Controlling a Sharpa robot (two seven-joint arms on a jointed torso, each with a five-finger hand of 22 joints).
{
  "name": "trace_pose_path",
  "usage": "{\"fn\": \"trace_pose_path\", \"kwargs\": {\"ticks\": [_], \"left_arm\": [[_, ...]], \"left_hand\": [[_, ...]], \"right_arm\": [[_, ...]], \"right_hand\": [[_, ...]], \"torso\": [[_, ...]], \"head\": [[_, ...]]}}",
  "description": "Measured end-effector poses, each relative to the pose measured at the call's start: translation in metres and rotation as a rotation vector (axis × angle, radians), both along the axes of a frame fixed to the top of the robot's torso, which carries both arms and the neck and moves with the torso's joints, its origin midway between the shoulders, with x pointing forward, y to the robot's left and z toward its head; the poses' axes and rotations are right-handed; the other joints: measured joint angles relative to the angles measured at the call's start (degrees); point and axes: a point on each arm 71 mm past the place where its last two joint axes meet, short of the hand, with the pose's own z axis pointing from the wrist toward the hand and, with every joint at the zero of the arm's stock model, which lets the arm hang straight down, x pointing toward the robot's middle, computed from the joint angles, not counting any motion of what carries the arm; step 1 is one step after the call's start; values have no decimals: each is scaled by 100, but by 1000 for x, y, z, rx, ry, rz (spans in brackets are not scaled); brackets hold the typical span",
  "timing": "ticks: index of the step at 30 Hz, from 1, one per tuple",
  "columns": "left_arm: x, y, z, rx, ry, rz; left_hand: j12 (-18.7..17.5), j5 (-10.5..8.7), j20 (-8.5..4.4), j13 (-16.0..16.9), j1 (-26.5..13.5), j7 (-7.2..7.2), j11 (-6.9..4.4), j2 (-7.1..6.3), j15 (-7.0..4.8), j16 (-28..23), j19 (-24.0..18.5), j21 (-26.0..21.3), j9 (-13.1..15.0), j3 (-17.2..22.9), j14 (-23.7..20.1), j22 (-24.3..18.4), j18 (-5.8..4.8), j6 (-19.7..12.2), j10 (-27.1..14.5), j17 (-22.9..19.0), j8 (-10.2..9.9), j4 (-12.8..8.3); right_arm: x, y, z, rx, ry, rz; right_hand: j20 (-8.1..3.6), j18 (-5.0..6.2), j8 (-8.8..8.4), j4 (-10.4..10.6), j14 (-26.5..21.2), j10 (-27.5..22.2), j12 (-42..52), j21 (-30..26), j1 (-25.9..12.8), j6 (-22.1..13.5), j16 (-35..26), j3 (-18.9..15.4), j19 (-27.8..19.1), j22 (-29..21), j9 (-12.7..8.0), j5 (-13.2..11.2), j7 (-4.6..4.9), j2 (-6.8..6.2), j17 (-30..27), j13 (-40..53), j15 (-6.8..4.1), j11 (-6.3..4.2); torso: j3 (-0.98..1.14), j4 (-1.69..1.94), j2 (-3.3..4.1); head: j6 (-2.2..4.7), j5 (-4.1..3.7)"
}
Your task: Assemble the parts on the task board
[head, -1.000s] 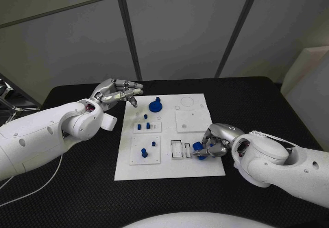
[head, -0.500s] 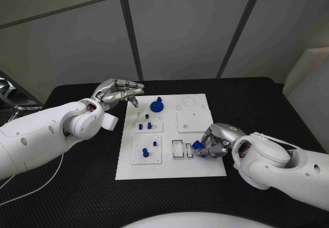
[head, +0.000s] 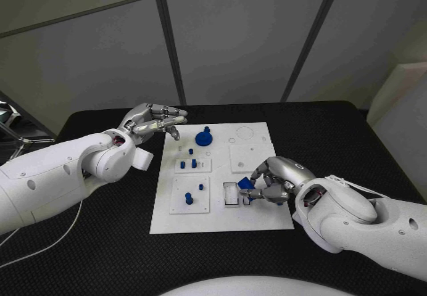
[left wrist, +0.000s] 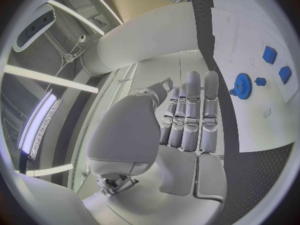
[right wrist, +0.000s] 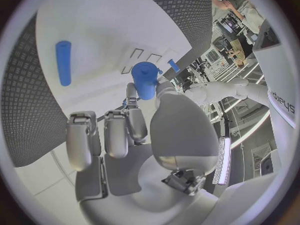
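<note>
Right hand [head: 269, 182]: pinches blue block [head: 247, 184] over slots at board [head: 223, 219] centre-right, apparently lining up insertion | Left hand [head: 154, 119]: upper left, off the board, fingers nearly straight, holding nothing, seemingly waiting.

Task board [head: 253, 216] centred on table [head: 338, 129].

Smooth matt white plastic task board [head: 253, 219] on a black table [head: 107, 246] of woven, textured mat; glossy blue plastic parts [head: 203, 137]; silver metallic hands [head: 156, 120].
</note>
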Motion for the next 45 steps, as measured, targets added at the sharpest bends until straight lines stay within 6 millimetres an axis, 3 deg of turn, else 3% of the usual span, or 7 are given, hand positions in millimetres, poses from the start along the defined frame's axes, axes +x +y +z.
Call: {"fn": "trace_pose_path", "kwargs": {"ticks": [7,9,12,26,33,38,45], "left_arm": [[0,-1,0,-1,0,-2],[0,-1,0,-1,0,-2],[0,-1,0,-1,0,-3],[0,-2,0,-2,0,-5],[-1,-1,0,-2,0,-4],[-1,-1,0,-1,0,-4],[-1,-1,0,-1,0,-4]], "left_hand": [[0,0,0,0,0,0,0,0,0,0,0,0,0,0,0,0,0,0,0,0,0,0],[0,0,0,1,0,0,0,0,0,0,0,-16,1,-9,0,-2,0,0,0,0,0,9],[0,0,0,5,0,0,0,0,0,0,0,-22,5,-16,0,-5,0,0,0,0,0,16],[0,0,0,4,0,0,0,0,0,0,0,-22,4,-16,0,-5,0,0,0,0,0,16],[0,0,0,4,0,0,0,0,0,0,0,-22,3,-16,0,-5,0,0,0,1,0,16],[0,0,0,3,0,0,0,0,0,0,0,-22,3,-16,0,-4,0,0,0,1,0,16],[0,0,0,3,0,0,0,0,0,0,0,-22,3,-16,0,-4,0,0,0,1,0,16]], "right_arm": [[4,13,-5,9,26,16],[5,17,-7,6,34,21],[7,21,-9,-3,46,25],[15,31,-18,-54,82,6],[18,32,-19,-65,78,-12],[18,33,-19,-65,73,-19],[18,33,-17,-57,61,-26]], "right_hand": [[0,0,-1,21,0,0,-57,0,-163,1,0,-22,0,0,4,1,0,33,0,-49,0,0],[0,0,0,40,-5,-12,-72,0,-274,31,0,-51,0,0,282,2,10,22,0,-49,-5,-12],[-13,0,1,41,-7,-21,-73,0,-447,123,-22,-91,-13,0,419,-6,-47,-36,0,-55,-35,-21],[-41,1,32,45,-20,-41,-95,0,-777,299,-22,-94,-1,0,618,-101,-130,-191,-1,-56,-63,-42],[-61,1,12,55,1,-21,-162,0,-1275,330,-49,-459,-21,0,801,-1255,-160,-454,-1,-82,-84,-63],[-61,0,-18,64,1,-21,-185,0,-1541,330,-49,-983,-21,0,898,-1379,-160,-599,-1,-88,-84,-63],[-61,0,-18,67,0,-41,-186,0,-1715,330,-49,-1128,-21,0,943,-1379,-160,-707,-1,-98,-84,-83]], "torso": [[-3,5,0],[-3,5,2],[-3,5,3],[-2,-3,5],[-1,-4,5],[1,-8,5],[3,-12,1]], "head": [[-3,24],[-4,28],[-4,36],[-23,71],[-24,80],[-24,93],[-16,96]]}}
